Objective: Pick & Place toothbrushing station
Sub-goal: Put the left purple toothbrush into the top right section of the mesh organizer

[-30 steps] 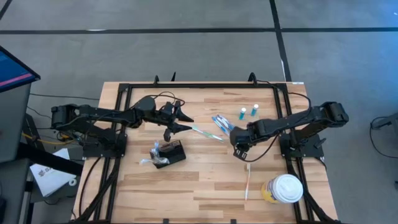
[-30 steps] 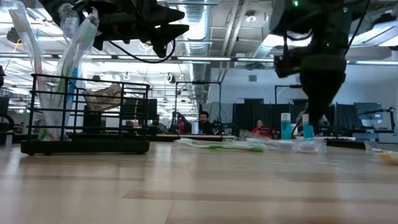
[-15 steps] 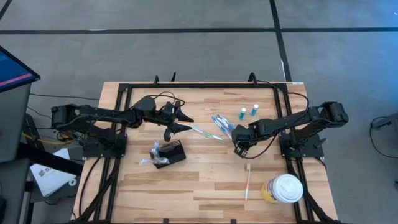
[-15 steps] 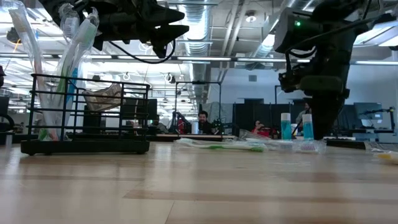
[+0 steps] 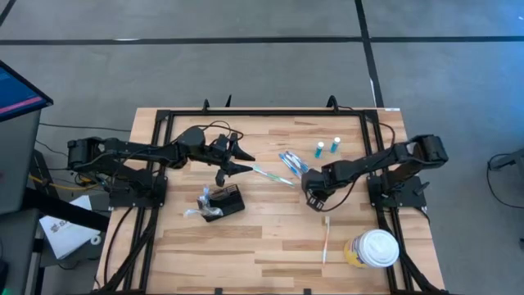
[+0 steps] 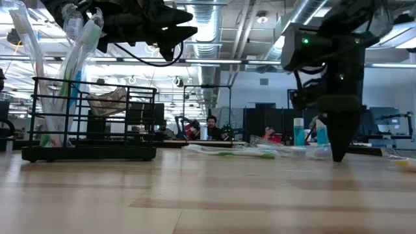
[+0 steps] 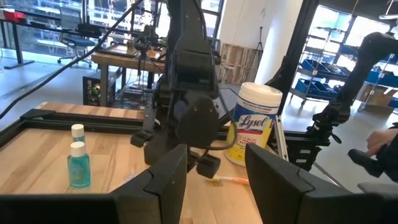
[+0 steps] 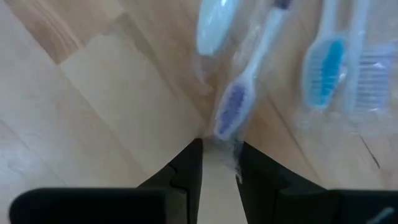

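Right wrist view, closest in: the right claw point(image 8: 219, 163) points straight down at the tabletop point(image 8: 93, 93), its two dark tips a narrow gap apart and holding nothing. A purple-bristled toothbrush point(image 8: 239, 93) in clear wrap lies just beyond the tips, its long axis running away from the claw, roughly in line with the gap. Beside it lie more wrapped brushes point(image 8: 323, 68). Whether the tips already touch the wrap cannot be told.

From overhead, the right claw point(image 5: 313, 199) stands at the near end of that cluster of brushes point(image 5: 292, 161), mid-tabletop. The holder box point(image 5: 223, 201) sits well apart on the left arm's side, already carrying items that cannot be made out. The left claw point(image 5: 232, 160) hovers beyond the box, jaws part open and empty, and is the nearer arm to it. A single brush point(image 5: 326, 238) lies near the front edge, close to a white-lidded tub point(image 5: 375, 248); two small blue bottles point(image 5: 326, 148) stand toward the back.

At tabletop height, the box point(image 6: 91, 120) shows brushes standing in its end. People sit in the room far behind.
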Controlling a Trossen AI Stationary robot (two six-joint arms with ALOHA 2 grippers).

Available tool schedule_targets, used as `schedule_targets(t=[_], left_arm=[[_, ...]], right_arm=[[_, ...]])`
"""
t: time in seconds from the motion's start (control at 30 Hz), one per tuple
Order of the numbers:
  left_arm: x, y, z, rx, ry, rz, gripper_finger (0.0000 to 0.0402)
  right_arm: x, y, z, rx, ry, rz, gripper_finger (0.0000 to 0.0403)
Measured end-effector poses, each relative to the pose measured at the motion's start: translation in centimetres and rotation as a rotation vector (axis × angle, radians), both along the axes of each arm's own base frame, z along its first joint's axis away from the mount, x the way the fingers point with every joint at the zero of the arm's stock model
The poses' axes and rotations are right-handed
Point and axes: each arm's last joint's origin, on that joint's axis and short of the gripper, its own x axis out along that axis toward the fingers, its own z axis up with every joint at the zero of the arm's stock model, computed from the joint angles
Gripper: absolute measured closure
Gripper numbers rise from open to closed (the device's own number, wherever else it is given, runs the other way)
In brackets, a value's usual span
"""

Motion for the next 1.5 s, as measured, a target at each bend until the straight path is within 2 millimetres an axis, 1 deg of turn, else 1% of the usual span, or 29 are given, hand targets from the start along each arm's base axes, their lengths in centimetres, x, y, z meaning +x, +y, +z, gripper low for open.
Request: schedule_targets(t=[0.1,0.17,0.23,0.3,0.33,0.53,0.63,0.83,1.0,1.2,1.5], left_arm=[[0.0,0.0,0.0,-0.001,0.002,0.000,0.0244],[0.0,0.0,0.0,-0.001,0.002,0.000,0.0244],[0.0,0.0,0.0,-0.001,0.002,0.000,0.0244],[0.0,0.0,0.0,-0.001,0.002,0.000,0.0244],[0.0,0.0,0.0,-0.001,0.002,0.000,0.0244],[0.0,0.0,0.0,-0.001,0.003,0.000,0.0244],[0.0,0.0,0.0,-0.001,0.003,0.000,0.0244],[0.0,0.0,-0.1,-0.001,0.005,0.000,0.0244],[0.0,-0.1,-0.1,-0.001,0.006,-0.020,0.0244],[0.0,-0.1,-0.1,0.000,0.006,-0.026,0.0244],[0.0,-0.1,-0.1,0.002,0.005,-0.026,0.0244]], right_arm=[[0.1,0.0,-0.8,-0.005,0.048,0.017,0.0324],[0.1,0.0,-0.9,-0.006,0.053,0.023,0.0336],[0.2,0.0,-0.9,-0.006,0.048,0.026,0.0358],[0.1,0.0,-0.5,-0.005,0.028,0.025,0.0387],[0.2,0.0,-0.2,-0.005,0.012,0.025,0.0395],[0.1,-0.2,1.5,-0.053,-0.050,0.020,0.0402],[-0.1,-0.1,2.2,-0.055,-0.040,0.025,0.0402],[0.1,0.3,4.1,-0.063,-0.075,0.067,0.0403],[1.0,1.0,6.5,-0.080,-0.104,0.143,0.0403],[2.6,1.6,10.6,-0.122,-0.175,0.229,0.0403],[3.9,1.8,16.3,-0.184,-0.286,0.327,0.0403]])
